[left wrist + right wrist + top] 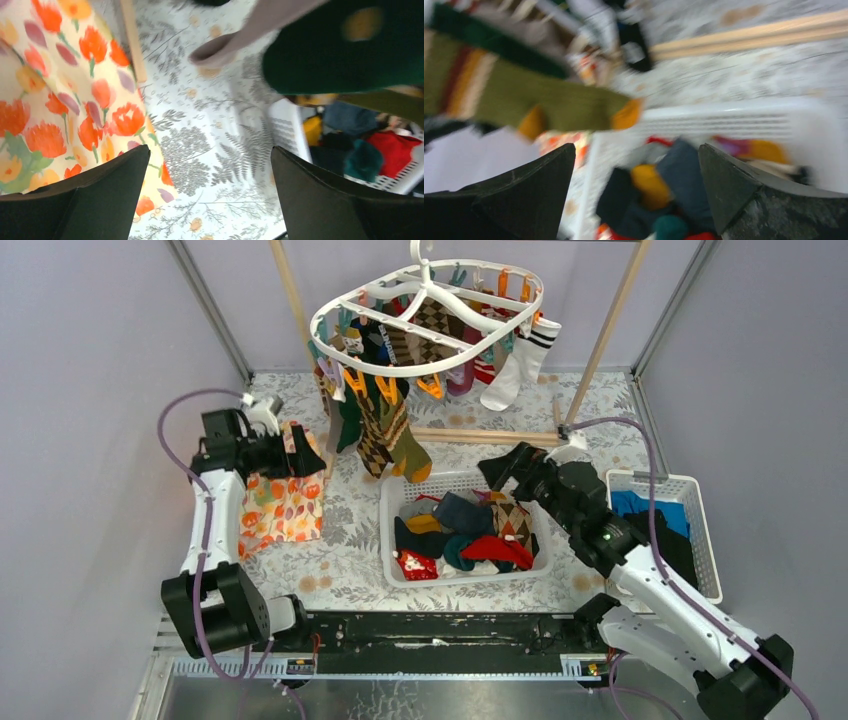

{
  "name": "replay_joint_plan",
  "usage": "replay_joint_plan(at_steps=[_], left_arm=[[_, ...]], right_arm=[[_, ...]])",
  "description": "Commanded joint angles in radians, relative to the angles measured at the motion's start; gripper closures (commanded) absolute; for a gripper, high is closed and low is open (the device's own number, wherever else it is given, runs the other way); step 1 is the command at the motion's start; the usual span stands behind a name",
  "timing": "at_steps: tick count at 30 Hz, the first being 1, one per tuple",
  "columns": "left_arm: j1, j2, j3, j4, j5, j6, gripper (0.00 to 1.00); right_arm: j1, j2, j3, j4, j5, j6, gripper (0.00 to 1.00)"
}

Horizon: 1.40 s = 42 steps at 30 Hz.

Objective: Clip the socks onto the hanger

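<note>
Black fingers (524, 190) of the right gripper (636, 150) are seen spread wide and empty, poised over the far right rim of the basket (388, 530) at the centre of the surface (350, 570). The left gripper (300, 458), likewise released and holding nothing, is held at 9 o'clock by the floral cloth (285, 508). Several socks (385, 430) are already clipped to the hanger (452, 306) at 12 o'clock, mostly along its near left edge, while a heap of loose socks (470, 530) is left in the basket, so the task is judged partway done. Orange clips (503, 282) on the hanger's far side appear free. Open room is offered by the bare strip between cloth and basket. Movement is hemmed in by the hung socks dangling near the basket's far left corner, by the rack (610, 330) behind it, and by a second basket (700, 540) at 3 o'clock.
</note>
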Motion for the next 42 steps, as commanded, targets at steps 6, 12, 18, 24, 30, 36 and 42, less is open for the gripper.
replay_joint_plan(at_steps=[6, 12, 18, 24, 30, 36, 42], left_arm=[[-0.021, 0.08, -0.435, 0.851, -0.187, -0.191, 0.01], [-0.093, 0.148, -0.715, 1.468, -0.28, -0.266, 0.01], [-0.11, 0.243, -0.781, 1.697, -0.346, -0.258, 0.01], [-0.134, 0.221, -0.899, 1.893, -0.394, -0.245, 0.01], [-0.255, 0.256, -0.943, 1.969, -0.586, -0.167, 0.01], [-0.29, 0.27, -0.893, 1.894, -0.661, -0.157, 0.01], [-0.29, 0.273, -0.893, 1.9, -0.677, -0.162, 0.01]], right_arm=[[-0.107, -0.008, -0.102, 0.01, 0.831, -0.463, 0.0], [-0.242, 0.08, -0.464, 0.715, 0.907, -0.812, 0.0], [-0.397, 0.394, -0.53, 1.032, 0.8, -0.652, 0.0], [-0.427, 0.638, -0.504, 1.263, 0.74, -0.693, 0.0], [-0.459, 0.699, -0.507, 1.271, 0.374, -0.784, 0.0], [-0.503, 0.695, -0.453, 1.174, 0.311, -0.758, 0.0], [-0.504, 0.7, -0.467, 1.21, 0.316, -0.76, 0.0]])
